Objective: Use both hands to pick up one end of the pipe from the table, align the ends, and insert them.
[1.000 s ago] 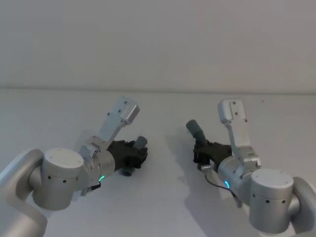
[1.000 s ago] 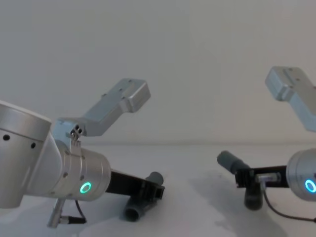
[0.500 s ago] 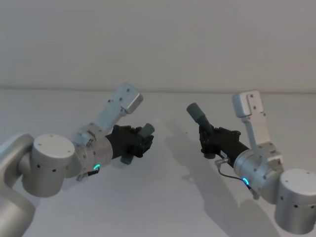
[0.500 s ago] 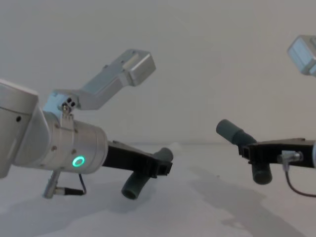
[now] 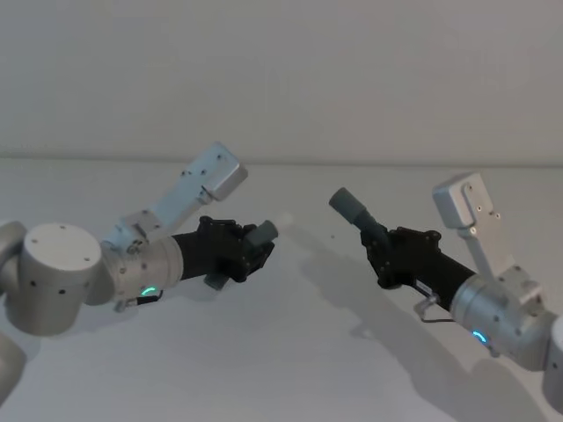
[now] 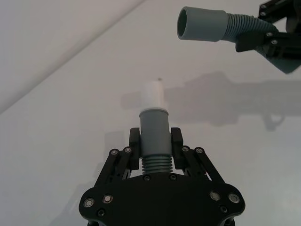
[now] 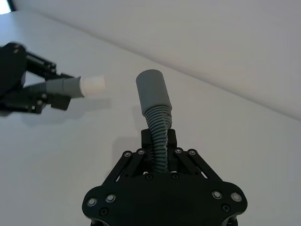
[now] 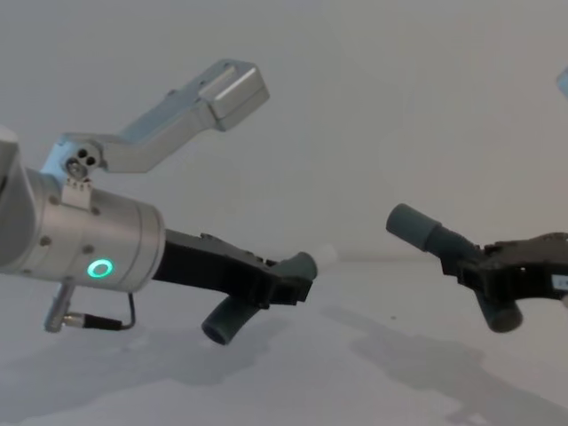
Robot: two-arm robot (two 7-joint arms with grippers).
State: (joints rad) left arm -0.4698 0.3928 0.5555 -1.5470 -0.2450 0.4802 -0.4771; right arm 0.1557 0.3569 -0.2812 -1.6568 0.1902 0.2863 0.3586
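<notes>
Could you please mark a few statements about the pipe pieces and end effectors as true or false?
1. The left end effector is shut on the pipe piece with the white tip. True.
2. The white tip sits inside the open cuff. False: the two ends are apart, with a gap between them.
3. The right end effector grips the ribbed hose behind the open cuff. True.
4. Both pieces lie on the table. False: both are held above it.

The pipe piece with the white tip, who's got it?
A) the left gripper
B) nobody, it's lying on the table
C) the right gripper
A: the left gripper is clamped on the grey cuff that carries the white tip.
</notes>
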